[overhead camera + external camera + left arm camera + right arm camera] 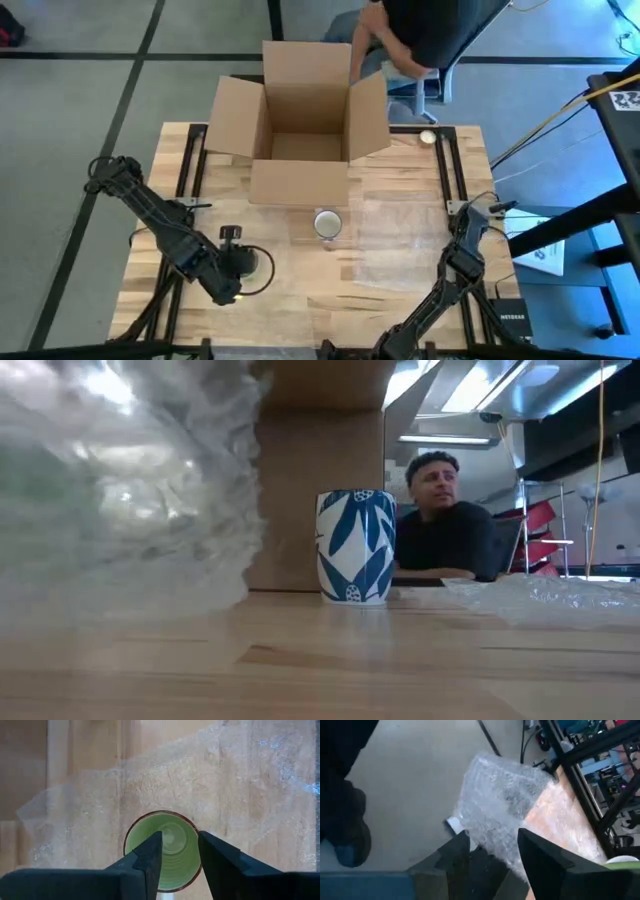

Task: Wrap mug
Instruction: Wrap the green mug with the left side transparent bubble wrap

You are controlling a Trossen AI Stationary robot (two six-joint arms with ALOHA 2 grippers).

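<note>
Standing upright near the middle of the table (300, 300), the mug (327, 223) is white with blue leaves outside and green inside, its mouth open upward. It rests at the left border of a clear sheet of bubble wrap (405, 240), which lies flat on the wood and spreads from the mug toward the table's right edge. Just behind the mug, at the table's far edge, an open cardboard box (300, 125) stands with its flaps spread; the two are near each other, and I cannot tell whether they touch.

My left tool (232, 275) hangs over the near left part of the table, apart from the mug. It is released, its fingers (150, 857) spread with nothing between them, and my left wrist camera looks through the gap into the mug's green inside.

My right tool (492, 845) is by the table's right edge. A crumpled, raised fold of the wrap reaches down to it, with the floor beyond; whether this tool grasps the wrap I cannot tell.

A small round thing (428, 137) lies at the far right corner. Beyond the far edge, behind the box, a person (445, 525) in a dark top sits.
</note>
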